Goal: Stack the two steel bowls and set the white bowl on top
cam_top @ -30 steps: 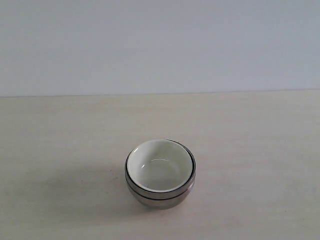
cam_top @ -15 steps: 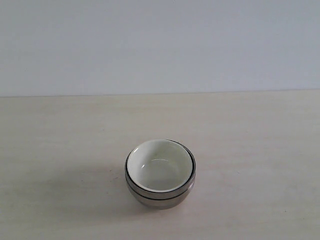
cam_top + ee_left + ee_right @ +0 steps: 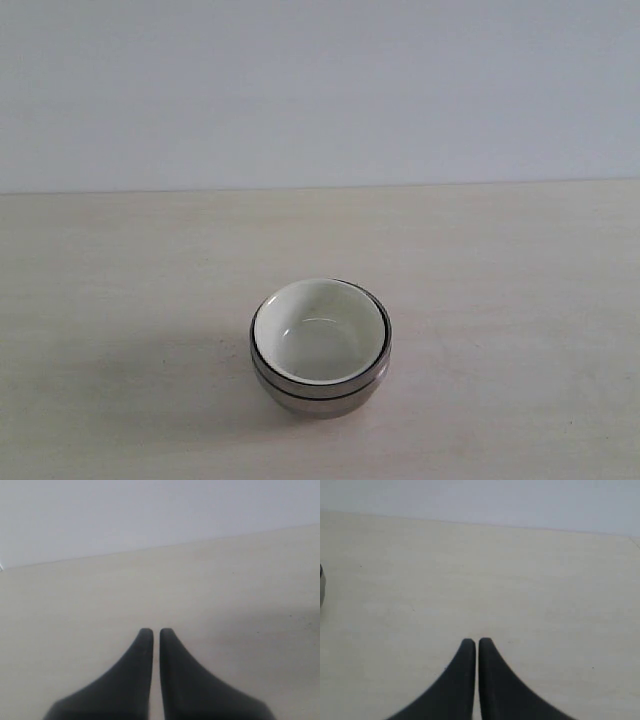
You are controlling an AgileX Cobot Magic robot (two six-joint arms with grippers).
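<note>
In the exterior view the white bowl (image 3: 318, 331) sits nested inside the two steel bowls (image 3: 322, 388), which are stacked one in the other on the table's near middle. Only the steel rims and outer wall show. Neither arm appears in that view. My left gripper (image 3: 156, 630) is shut over bare table, holding nothing. My right gripper (image 3: 477, 641) is shut too, also over bare table. A sliver of a steel bowl (image 3: 321, 591) shows at the edge of the right wrist view, well apart from the fingers.
The pale wooden table (image 3: 520, 300) runs back to a plain light wall (image 3: 320, 90). Nothing else stands on it in any view.
</note>
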